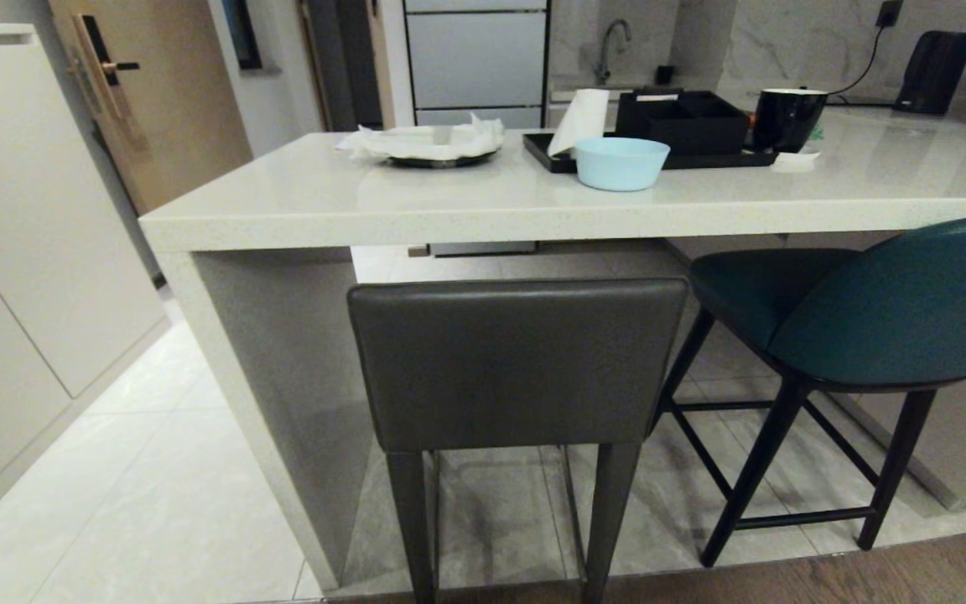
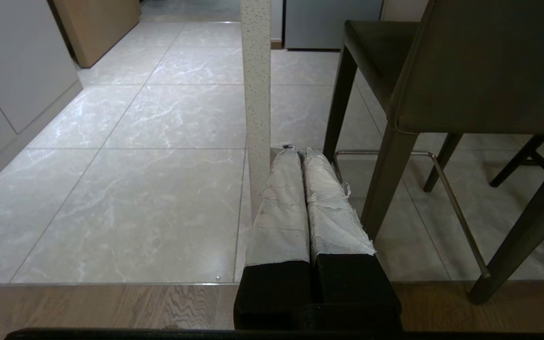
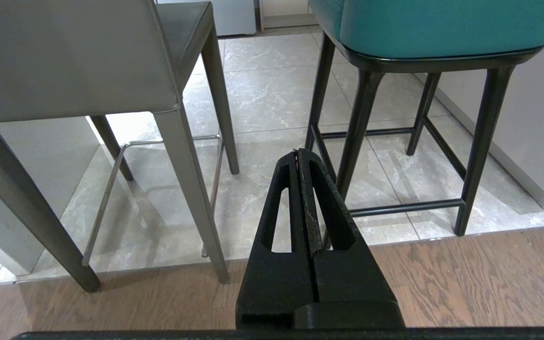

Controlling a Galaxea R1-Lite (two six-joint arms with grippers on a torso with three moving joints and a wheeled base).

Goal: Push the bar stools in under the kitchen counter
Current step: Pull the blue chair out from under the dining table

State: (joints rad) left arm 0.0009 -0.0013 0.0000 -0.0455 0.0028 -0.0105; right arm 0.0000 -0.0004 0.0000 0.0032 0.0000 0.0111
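Observation:
The dark grey bar stool point(image 1: 510, 362) stands in front of the kitchen counter point(image 1: 483, 205), its low back toward me and below the cream stone top. The teal bar stool point(image 1: 885, 310) stands to its right, turned at an angle, its seat partly under the counter edge. Neither arm shows in the head view. My left gripper point(image 2: 299, 150) hangs low, shut and empty, its white-wrapped fingers by the counter's slab side panel point(image 2: 256, 108) and the grey stool's leg point(image 2: 387, 179). My right gripper point(image 3: 299, 152) is shut and empty, low between the grey stool point(image 3: 64, 56) and the teal stool point(image 3: 442, 28).
On the counter are a light blue bowl point(image 1: 621, 162), a black tray point(image 1: 546, 151) with boxes, a black mug point(image 1: 787, 117) and a plate with crumpled paper point(image 1: 433, 143). White cabinets point(image 1: 13, 252) line the left. Tile floor point(image 1: 156, 495) meets wood flooring point(image 1: 869, 579) near me.

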